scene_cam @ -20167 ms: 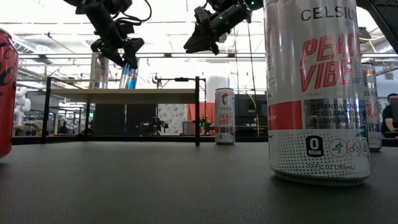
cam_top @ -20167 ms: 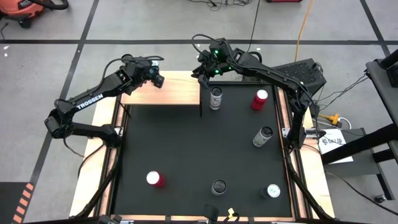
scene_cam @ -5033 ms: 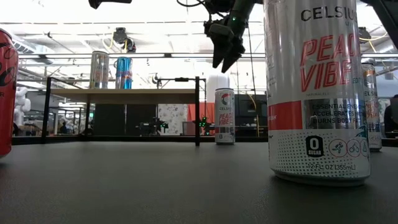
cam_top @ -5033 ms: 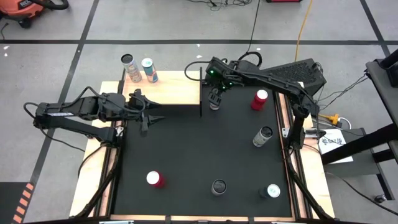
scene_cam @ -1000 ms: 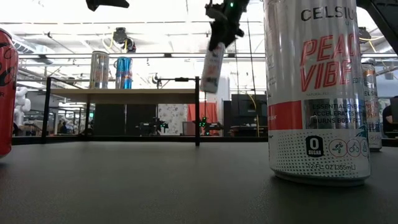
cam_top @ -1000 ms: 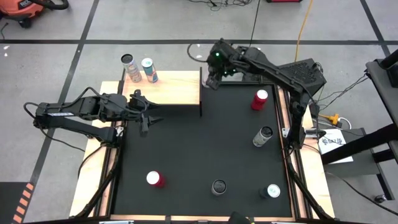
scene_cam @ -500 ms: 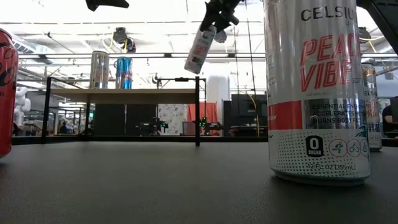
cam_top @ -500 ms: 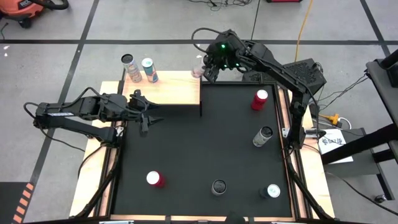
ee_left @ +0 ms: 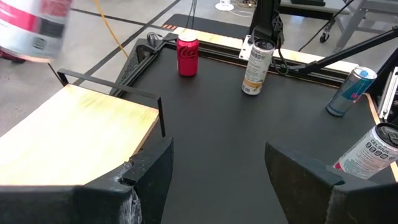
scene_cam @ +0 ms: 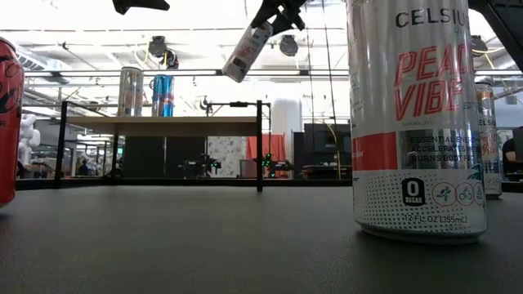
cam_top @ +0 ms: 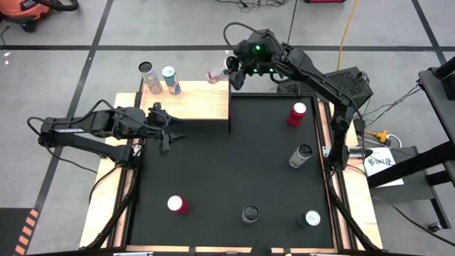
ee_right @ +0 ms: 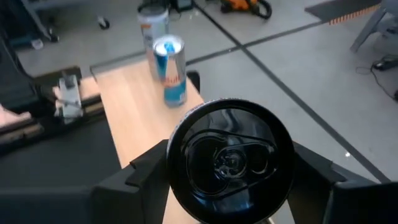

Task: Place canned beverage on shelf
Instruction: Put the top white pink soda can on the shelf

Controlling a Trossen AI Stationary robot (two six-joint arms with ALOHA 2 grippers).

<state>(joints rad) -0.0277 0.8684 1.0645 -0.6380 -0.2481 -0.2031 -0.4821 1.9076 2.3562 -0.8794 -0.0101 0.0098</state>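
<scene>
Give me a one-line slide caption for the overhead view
Right gripper carries a tilted can over the shelf beside two standing cans, left gripper waiting nearby.

Grey concrete floor (cam_top: 71, 28) all around, crossed by dark tape lines (cam_top: 178, 48), plus an orange cable (cam_top: 346, 32) snaking off and an orange-and-black shop vac (cam_top: 25, 11) in the corner. The table (cam_top: 234, 171) is black-topped with pale wood edging, and a yellow plug (cam_top: 379, 135) and some paper (cam_top: 384, 160) lie on the floor next to it. From table height it's a big open workshop with bright ceiling lights (scene_cam: 82, 16), overhead beams (scene_cam: 204, 73), and dark racks and gear (scene_cam: 196, 159) along the back.
</scene>
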